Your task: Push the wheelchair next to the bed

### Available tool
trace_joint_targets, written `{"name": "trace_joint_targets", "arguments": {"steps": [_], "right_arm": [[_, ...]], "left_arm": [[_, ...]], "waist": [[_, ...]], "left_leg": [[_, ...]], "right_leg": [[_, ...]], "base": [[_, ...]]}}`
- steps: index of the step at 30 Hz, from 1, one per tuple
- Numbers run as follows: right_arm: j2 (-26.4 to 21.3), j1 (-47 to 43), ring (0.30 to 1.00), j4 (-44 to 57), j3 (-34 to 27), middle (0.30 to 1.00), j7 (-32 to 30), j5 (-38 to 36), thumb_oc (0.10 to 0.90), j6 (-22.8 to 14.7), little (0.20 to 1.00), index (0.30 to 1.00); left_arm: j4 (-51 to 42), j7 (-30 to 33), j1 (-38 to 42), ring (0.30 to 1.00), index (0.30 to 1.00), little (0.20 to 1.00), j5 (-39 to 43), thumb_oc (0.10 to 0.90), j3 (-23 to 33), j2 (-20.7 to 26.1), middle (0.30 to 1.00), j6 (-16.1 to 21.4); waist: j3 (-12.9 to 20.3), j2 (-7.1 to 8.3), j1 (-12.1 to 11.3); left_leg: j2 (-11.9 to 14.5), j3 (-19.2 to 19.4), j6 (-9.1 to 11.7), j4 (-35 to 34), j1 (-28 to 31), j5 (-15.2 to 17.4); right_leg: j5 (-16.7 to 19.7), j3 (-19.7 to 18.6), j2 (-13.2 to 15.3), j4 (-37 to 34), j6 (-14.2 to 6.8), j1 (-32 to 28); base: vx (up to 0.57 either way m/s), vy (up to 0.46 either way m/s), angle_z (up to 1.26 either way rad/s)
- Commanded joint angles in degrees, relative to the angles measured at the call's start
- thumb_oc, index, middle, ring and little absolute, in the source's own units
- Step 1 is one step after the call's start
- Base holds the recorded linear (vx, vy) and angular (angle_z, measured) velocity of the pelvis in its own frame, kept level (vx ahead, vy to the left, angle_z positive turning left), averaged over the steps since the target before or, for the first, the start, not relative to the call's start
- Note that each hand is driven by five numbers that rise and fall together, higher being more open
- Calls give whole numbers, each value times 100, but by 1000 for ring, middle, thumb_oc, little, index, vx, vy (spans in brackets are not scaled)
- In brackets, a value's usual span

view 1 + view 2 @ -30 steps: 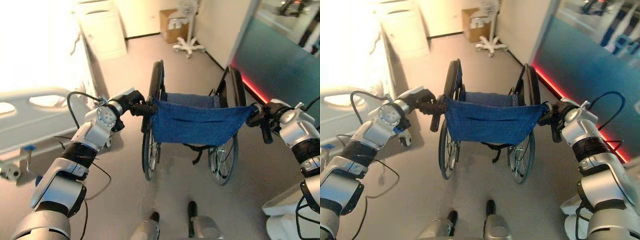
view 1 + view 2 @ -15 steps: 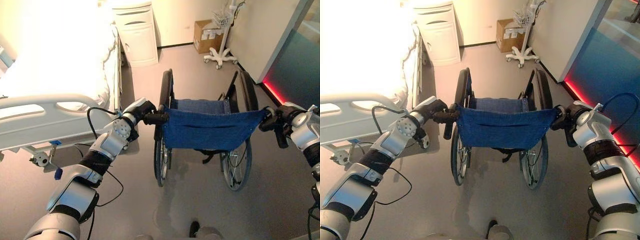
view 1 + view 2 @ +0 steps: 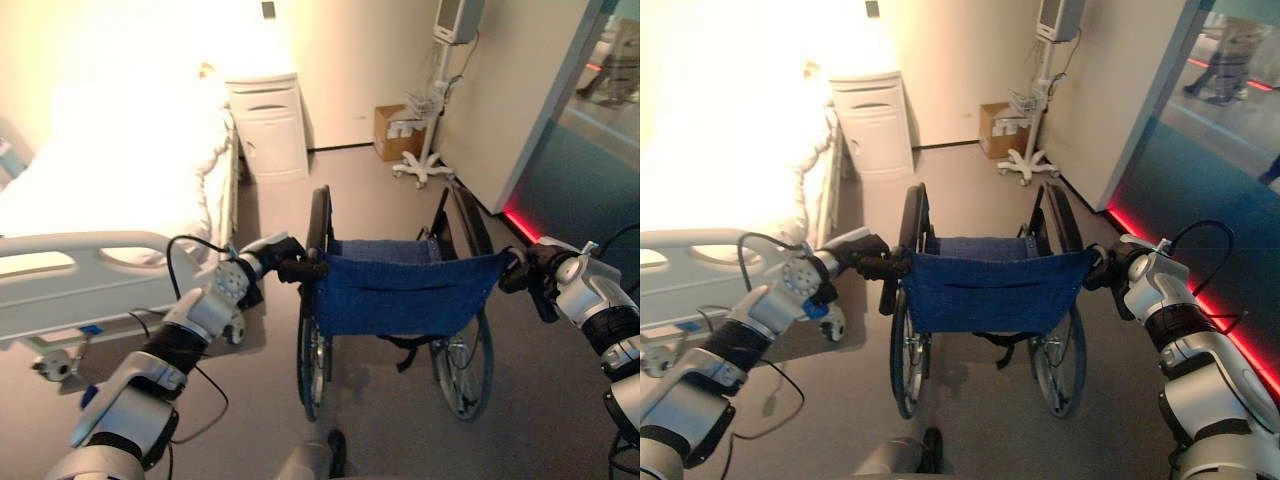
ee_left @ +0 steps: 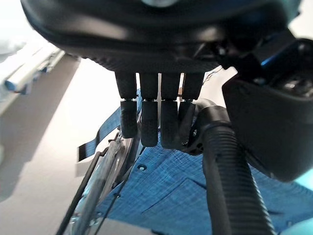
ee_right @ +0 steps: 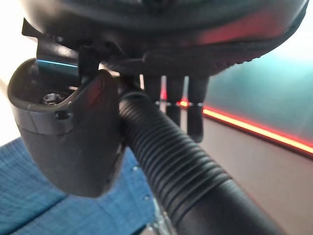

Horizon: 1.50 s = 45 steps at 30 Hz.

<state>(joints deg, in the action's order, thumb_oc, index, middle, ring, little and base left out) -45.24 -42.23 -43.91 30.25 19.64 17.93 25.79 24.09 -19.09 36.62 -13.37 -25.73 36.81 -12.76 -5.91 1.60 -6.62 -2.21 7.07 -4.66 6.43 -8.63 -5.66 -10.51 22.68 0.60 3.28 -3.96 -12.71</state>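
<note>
A hospital room with a grey floor: one bed (image 3: 90, 250) along the left, one white cabinet (image 3: 268, 125) by the far wall, one cardboard box (image 3: 393, 118) and one wheeled stand (image 3: 432, 150) further right. The one wheelchair (image 3: 400, 290) stands mid-floor, just right of the bed's foot, its blue back facing the robot. The left hand (image 3: 278, 262) curls round the left push handle (image 4: 230, 176) and the right hand (image 3: 525, 272) round the right push handle (image 5: 181, 181) — one hand per grip, likely so the chair can be steered evenly toward the bedside.
</note>
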Motion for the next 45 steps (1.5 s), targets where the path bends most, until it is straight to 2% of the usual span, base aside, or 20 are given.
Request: {"name": "trace_joint_targets", "arguments": {"steps": [1, 6, 10, 12, 13, 14, 16, 17, 18, 20, 25, 28, 29, 30, 31, 32, 33, 41, 43, 45], "right_arm": [[327, -798, 300, 872, 827, 300, -144, 934, 400, -1396, 300, 300], [414, -723, 300, 751, 778, 300, -426, 995, 400, -1568, 300, 300], [315, -487, 300, 844, 708, 300, -711, 978, 400, -1748, 300, 300], [267, -380, 300, 965, 715, 300, -785, 968, 400, -1695, 300, 300], [239, -370, 300, 1062, 733, 300, -792, 980, 400, -1650, 300, 300], [225, -367, 300, 1100, 739, 300, -799, 999, 400, -1636, 300, 300], [119, -375, 300, 1273, 675, 300, -707, 1020, 400, -1518, 300, 300], [91, -388, 300, 1287, 659, 300, -678, 1021, 400, -1505, 300, 300], [-16, -466, 300, 1324, 624, 300, -540, 1013, 400, -1438, 300, 300], [-137, -608, 300, 1354, 605, 300, -294, 986, 400, -1313, 300, 300], [-217, -839, 300, 1273, 707, 300, 37, 921, 400, -1110, 300, 300], [-207, -1013, 300, 1147, 848, 300, 115, 619, 400, -1020, 300, 300], [-195, -1022, 300, 1138, 858, 300, 137, 595, 400, -1007, 300, 300], [-193, -969, 300, 1125, 847, 300, 160, 536, 400, -998, 300, 300], [-244, -933, 300, 1107, 817, 300, 155, 517, 400, -1022, 300, 300], [-249, -933, 300, 1104, 815, 300, 154, 513, 400, -1024, 300, 300], [-243, -894, 300, 1094, 774, 300, 70, 503, 400, -997, 300, 300], [-185, -723, 300, 1184, 707, 300, -127, 452, 400, -995, 300, 300], [-215, -674, 300, 1227, 737, 300, -103, 460, 400, -1015, 300, 300], [-210, -620, 300, 1228, 773, 300, -166, 382, 400, -957, 300, 300]], "left_arm": [[677, 112, -216, 300, 300, 300, -704, 400, -275, 116, 300, -274], [635, 124, -307, 300, 300, 300, -784, 400, -294, -3, 300, -261], [635, 277, -436, 300, 300, 300, -840, 400, -376, -95, 300, -221], [665, 367, -511, 300, 300, 300, -900, 400, -388, -159, 300, -154], [664, 548, -565, 300, 300, 300, -894, 400, -384, -178, 300, -115], [650, 623, -583, 300, 300, 300, -866, 400, -368, -179, 300, -105], [600, 701, -543, 300, 300, 300, -795, 400, -315, -138, 300, -47], [598, 705, -519, 300, 300, 300, -778, 400, -318, -134, 300, -41], [616, 693, -435, 300, 300, 300, -740, 400, -352, -135, 300, 6], [654, 645, -325, 300, 300, 300, -698, 400, -396, -169, 300, 71], [705, 563, -192, 300, 300, 300, -762, 400, -423, -320, 300, 61], [835, 641, -59, 300, 300, 300, -589, 400, -504, -333, 300, -74], [853, 657, -48, 300, 300, 300, -575, 400, -513, -323, 300, -85], [835, 783, -46, 300, 300, 300, -578, 400, -512, -320, 300, -153], [844, 884, 3, 300, 300, 300, -492, 400, -496, -311, 300, -209], [846, 891, 9, 300, 300, 300, -485, 400, -495, -312, 300, -217], [896, 978, 106, 300, 300, 300, -404, 400, -473, -348, 300, -327], [1096, 1133, 181, 300, 300, 300, -166, 400, -352, -377, 300, -328], [1154, 1210, 60, 300, 300, 300, -145, 400, -309, -429, 300, -284], [1181, 1277, -21, 300, 300, 300, -98, 400, -263, -452, 300, -204]], "waist": [[-468, 126, -345], [-366, 201, -478], [-274, 199, -371], [-305, 185, -213], [-469, 40, 39], [-544, 20, 135], [-748, 120, 353], [-782, 122, 388], [-814, 159, 484], [-804, 103, 572], [-684, 209, 677], [-673, 209, 747], [-681, 203, 763], [-711, 158, 858], [-714, 129, 931], [-717, 126, 939], [-717, 118, 994], [-656, 92, 1052], [-560, 78, 1103], [-569, 168, 1021]], "left_leg": [[-12, -114, 325, -372, 383, 225], [-193, -244, 152, -257, 259, 325], [-362, -472, -40, -214, 269, 428], [-405, -623, -65, -147, 427, 534], [-300, -828, -84, -142, 800, 711], [-306, -911, -94, -129, 926, 835], [-465, -1147, -130, 27, 1264, 1251], [-478, -1205, -131, 82, 1315, 1339], [-504, -1343, -72, 186, 1468, 1510], [-390, -1435, 16, 262, 1650, 1659], [-188, -1446, 169, 486, 1991, 2067], [118, -1382, 356, 580, 2137, 2163], [210, -1339, 412, 583, 2189, 2090], [596, -1117, 646, 543, 2255, 1421], [794, -994, 761, 465, 2287, 1014], [810, -988, 771, 452, 2296, 985], [955, -825, 893, 394, 2243, 636], [997, -940, 1030, 708, 2113, 30], [1098, -921, 1139, 1108, 2164, -469], [1062, -887, 1147, 1734, 1776, -708]], "right_leg": [[1043, -818, 738, 544, -492, 231], [1600, -1048, 942, 1169, -574, 85], [2012, -1551, 739, 2034, -619, 372], [2232, -1705, 770, 2117, -615, 899], [2311, -1796, 814, 2059, -529, 1909], [2260, -1807, 864, 2103, -513, 2178], [2565, -1840, 1051, 1320, -558, 2774], [2582, -1828, 1065, 1160, -573, 2805], [2452, -1811, 1088, 276, -583, 2879], [2345, -1785, 1002, -427, -589, 2757], [2260, -1860, 971, -126, -571, 2628], [2131, -1840, 975, 747, -607, 2723], [2104, -1799, 976, 841, -603, 2739], [2034, -1648, 897, 766, -501, 2601], [1978, -1538, 810, 637, -419, 2437], [1976, -1524, 803, 620, -412, 2416], [1868, -1385, 735, 495, -335, 2259], [1434, -1213, 479, 453, -8, 1953], [1342, -1153, 393, 420, 125, 1871], [1185, -1140, 370, 407, 265, 1626]], "base": [[180, 128, 28], [187, 127, 23], [227, 97, 34], [294, 15, 46], [305, -23, 42], [344, -46, 34], [384, -137, 29], [567, -222, 35], [487, -185, 35], [482, -178, 71], [476, -296, 107], [342, -265, 78], [375, -267, 73], [447, -336, 43], [391, -302, 39], [290, -264, 76], [175, -178, 86], [261, -188, 29], [267, -102, 8], [287, -127, 11]]}}
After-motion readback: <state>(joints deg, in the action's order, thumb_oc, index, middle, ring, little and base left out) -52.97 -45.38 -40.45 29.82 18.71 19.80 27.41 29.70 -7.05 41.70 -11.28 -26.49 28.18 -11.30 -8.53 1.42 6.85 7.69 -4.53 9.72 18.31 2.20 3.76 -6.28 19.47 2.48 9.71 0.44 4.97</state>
